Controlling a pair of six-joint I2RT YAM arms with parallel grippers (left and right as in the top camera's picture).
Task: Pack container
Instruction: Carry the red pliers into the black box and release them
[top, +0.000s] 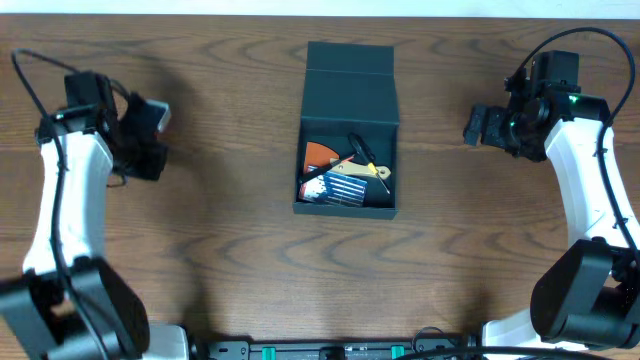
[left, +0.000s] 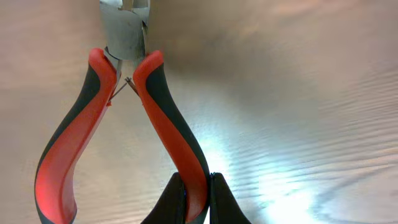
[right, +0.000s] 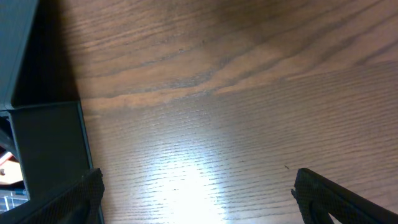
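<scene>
Wood-grain bench (top: 200, 230) carries the work. We find the left hand (left: 198, 200) clamped on one curved handle of the red-and-black grip, grey-steel pliers (left: 149, 93), so the pick step appears under way. The dark teal matte rigid container (top: 350, 95), flap lid open and partly filled, sits well apart to this hand's right. We judge the next move: lift, carry over the opening, release. The right hand (right: 199, 196) stands apart, empty, near the container.

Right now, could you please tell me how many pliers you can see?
1: the pliers, one handle pinched in the left gripper, far left of the container, whose clutter may hide others.
</scene>
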